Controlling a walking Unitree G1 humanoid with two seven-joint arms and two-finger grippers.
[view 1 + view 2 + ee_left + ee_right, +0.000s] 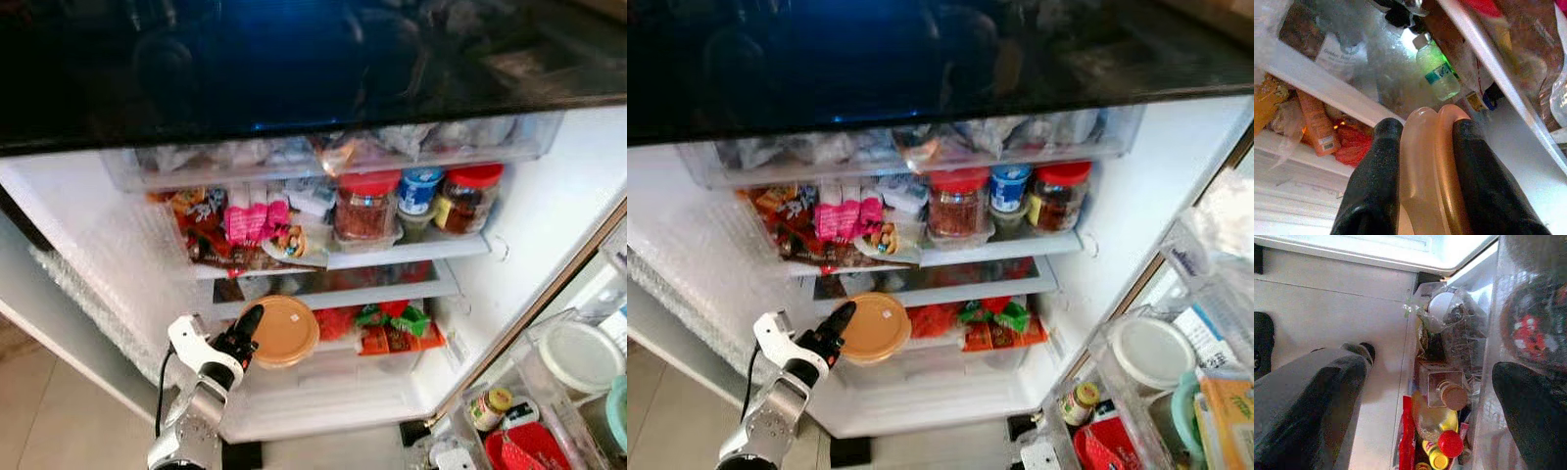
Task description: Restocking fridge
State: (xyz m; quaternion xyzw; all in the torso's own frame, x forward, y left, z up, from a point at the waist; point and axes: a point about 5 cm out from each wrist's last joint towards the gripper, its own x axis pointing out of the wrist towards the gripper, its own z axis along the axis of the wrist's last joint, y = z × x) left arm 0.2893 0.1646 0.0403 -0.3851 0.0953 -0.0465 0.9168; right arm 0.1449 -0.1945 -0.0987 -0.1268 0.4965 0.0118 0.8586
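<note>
The fridge stands open before me. My left gripper (247, 331) reaches into its lower shelf and is shut on the edge of a round tan lidded container (282, 331). In the left wrist view the container's rim (1430, 166) sits pinched between the two black fingers (1376, 186). Behind it lie a green-labelled bottle (1439, 72) and red and orange packets (1320, 129). My right gripper (1415, 416) hangs low by the door bins with its fingers wide apart and nothing between them.
The shelf above holds red-lidded jars (365, 206), a blue-lidded jar (419, 189) and snack packets (245, 223). Green and orange packets (397, 328) lie right of the container. Door bins at right hold a white lidded tub (580, 355) and small bottles (487, 406).
</note>
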